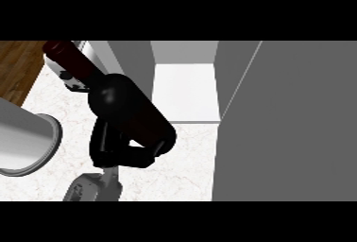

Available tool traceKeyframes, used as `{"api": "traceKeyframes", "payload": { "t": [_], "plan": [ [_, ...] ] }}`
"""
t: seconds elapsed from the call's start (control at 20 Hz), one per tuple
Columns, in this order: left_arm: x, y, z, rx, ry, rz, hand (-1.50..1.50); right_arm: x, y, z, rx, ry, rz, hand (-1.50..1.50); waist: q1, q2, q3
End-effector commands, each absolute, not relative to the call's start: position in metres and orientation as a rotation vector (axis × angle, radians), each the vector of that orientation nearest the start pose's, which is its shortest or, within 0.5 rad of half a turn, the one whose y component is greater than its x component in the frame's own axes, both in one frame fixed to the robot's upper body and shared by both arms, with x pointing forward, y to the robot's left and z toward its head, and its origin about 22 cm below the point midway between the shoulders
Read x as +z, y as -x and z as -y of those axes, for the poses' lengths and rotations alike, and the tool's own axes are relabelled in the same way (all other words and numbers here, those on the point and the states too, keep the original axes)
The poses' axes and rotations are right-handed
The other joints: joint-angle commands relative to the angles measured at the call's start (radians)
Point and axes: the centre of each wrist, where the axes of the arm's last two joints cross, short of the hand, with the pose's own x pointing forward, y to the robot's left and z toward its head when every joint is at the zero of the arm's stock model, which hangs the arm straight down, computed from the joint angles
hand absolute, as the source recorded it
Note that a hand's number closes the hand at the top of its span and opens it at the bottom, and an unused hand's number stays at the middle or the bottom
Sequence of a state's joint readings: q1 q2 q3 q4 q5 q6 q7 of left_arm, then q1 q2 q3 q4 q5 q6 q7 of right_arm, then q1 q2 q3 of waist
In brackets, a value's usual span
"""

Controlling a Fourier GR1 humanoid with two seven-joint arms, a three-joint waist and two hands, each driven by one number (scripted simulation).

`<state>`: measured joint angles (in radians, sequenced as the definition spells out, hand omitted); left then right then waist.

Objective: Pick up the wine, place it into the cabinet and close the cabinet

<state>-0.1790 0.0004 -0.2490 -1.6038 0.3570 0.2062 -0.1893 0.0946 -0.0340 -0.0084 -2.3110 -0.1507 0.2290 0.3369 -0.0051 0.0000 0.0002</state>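
The left robot hand (pixel 118 153) is curled round the wine (pixel 73 59), its neck pointing up-left; the open cabinet (pixel 185 92) lies just beyond, to its upper right.

A kitchen: a white marble-veined counter top (pixel 188 165) across the lower left, a grey cabinet (pixel 293 123) standing open at right, brown wooden floor (pixel 17 66) upper left.
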Motion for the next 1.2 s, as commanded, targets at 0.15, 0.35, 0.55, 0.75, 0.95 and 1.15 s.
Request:
{"api": "traceKeyframes", "payload": {
  "t": [0.15, 0.35, 0.55, 0.75, 0.95, 1.15],
  "plan": [
    [0.058, -0.298, -0.102, 0.109, 0.279, 1.861, 1.5, 0.15, -0.18, 0.239, 0.206, -0.187, 1.902, -1.5, -0.002, 0.001, 0.0],
    [0.05, -0.319, -0.102, 0.06, 0.237, 1.825, 1.5, 0.143, -0.165, 0.252, 0.217, -0.163, 1.902, -1.5, -0.01, 0.001, 0.0],
    [0.024, -0.311, -0.086, 0.062, 0.205, 1.833, 1.5, 0.135, -0.171, 0.219, 0.197, -0.182, 1.902, -1.5, -0.007, 0.002, -0.001],
    [0.013, -0.322, -0.089, 0.092, 0.224, 1.786, 1.5, 0.14, -0.174, 0.245, 0.206, -0.196, 1.882, -1.5, -0.005, 0.001, 0.0],
    [-0.022, -0.304, -0.093, 0.109, 0.198, 1.762, 1.5, 0.155, -0.163, 0.234, 0.226, -0.168, 1.904, -1.5, -0.006, 0.001, -0.001],
    [-0.029, -0.314, -0.088, 0.119, 0.156, 1.753, 1.5, 0.142, -0.161, 0.241, 0.207, -0.195, 1.895, -1.5, -0.01, 0.002, -0.001]
  ]
}}
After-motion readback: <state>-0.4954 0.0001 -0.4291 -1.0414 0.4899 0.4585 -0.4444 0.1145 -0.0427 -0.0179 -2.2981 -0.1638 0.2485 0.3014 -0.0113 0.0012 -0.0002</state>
